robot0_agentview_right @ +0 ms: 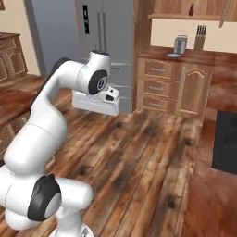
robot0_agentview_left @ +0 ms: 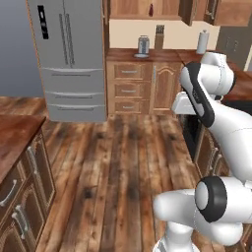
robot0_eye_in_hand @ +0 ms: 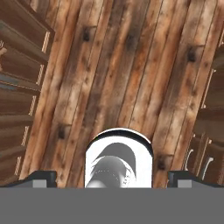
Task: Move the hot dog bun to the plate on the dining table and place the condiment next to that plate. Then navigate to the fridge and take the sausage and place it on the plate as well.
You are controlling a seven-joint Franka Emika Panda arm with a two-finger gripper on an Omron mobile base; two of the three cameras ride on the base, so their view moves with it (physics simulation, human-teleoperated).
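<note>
The gripper (robot0_eye_in_hand: 112,178) is wide open and holds nothing, pointing down at the wood floor (robot0_eye_in_hand: 131,65). The fridge (robot0_agentview_left: 69,54) is shut.

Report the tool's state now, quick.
Tool: open, dark finger tips wide apart, nothing held, aimed down at the brown plank floor.

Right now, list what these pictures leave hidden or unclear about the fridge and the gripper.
- Fridge inside: doors shut in the left base view, so any sausage is hidden.
- Fridge top: cut off by the upper edge of both base views.
- Gripper: fingertips sit wide apart in the hand view, nothing between them.
</note>
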